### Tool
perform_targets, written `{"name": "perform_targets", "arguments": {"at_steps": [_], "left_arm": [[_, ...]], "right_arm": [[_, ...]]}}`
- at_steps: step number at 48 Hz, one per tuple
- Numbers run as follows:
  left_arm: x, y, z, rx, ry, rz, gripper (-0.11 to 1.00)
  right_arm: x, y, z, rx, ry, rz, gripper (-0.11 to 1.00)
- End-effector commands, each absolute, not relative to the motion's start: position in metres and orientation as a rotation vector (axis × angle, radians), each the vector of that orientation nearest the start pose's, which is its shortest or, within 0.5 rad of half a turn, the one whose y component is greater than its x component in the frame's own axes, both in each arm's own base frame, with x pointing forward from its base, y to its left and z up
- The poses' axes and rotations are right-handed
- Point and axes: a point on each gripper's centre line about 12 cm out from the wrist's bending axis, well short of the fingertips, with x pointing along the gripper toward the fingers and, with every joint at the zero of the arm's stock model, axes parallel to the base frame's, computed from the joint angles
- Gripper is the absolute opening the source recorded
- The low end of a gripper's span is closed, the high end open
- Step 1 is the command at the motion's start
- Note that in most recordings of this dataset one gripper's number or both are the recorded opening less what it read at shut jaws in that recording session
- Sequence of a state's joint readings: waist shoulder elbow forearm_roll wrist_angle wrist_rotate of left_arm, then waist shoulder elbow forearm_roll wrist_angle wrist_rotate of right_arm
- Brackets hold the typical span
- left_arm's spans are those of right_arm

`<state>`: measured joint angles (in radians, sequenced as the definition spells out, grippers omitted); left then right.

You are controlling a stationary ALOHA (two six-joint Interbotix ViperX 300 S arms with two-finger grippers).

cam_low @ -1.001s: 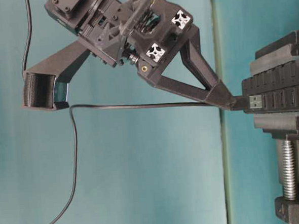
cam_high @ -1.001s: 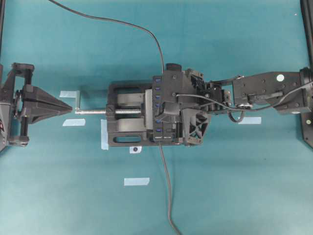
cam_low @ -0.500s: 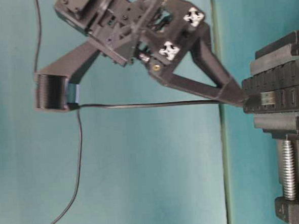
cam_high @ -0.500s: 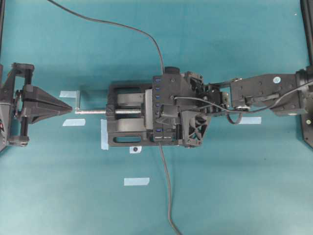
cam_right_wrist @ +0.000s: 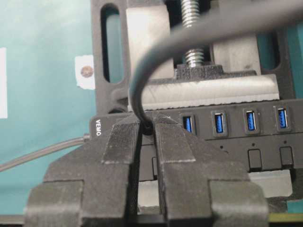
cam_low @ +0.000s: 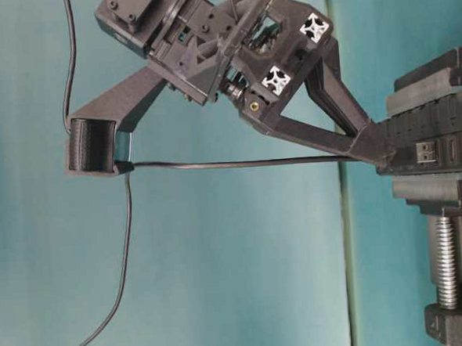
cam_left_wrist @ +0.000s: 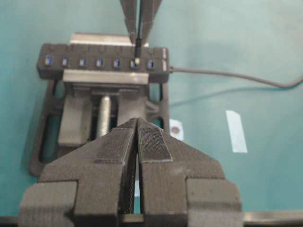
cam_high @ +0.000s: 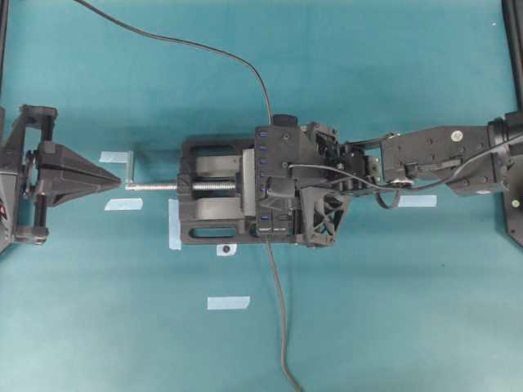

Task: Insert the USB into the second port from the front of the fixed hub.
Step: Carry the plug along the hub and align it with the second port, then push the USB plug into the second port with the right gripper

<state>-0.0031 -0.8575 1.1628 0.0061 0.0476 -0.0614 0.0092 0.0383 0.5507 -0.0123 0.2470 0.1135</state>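
Our right gripper, closed on the USB, has moved closer to the fixed hub, so the plug now seems entering the second port, while the left gripper rests shut and empty.

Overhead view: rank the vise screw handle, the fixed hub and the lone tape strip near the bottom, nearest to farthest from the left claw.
1. Vise screw handle: just off the left claw tip.
2. Tape strip: lower middle of the mat.
3. Fixed hub: in the vise's jaws, under the right arm.
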Motion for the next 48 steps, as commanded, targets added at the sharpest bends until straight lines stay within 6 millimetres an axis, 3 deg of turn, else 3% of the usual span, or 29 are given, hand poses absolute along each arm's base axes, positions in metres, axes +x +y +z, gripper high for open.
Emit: {"name": "perform_targets", "arguments": {"at_steps": [1,48], "left_arm": [[0.2117,-0.0003,0.2423,-0.051,0.336,0.008,0.0],[0.211,-0.0006,0.241,-0.051,0.337,0.006,0.0]], "right_arm": [[0.401,0.0034,0.1772,0.104,0.811,-0.041,0.07],[0.4001,-0.0027,0.1719,0.109,0.812,-0.054,0.07]]}}
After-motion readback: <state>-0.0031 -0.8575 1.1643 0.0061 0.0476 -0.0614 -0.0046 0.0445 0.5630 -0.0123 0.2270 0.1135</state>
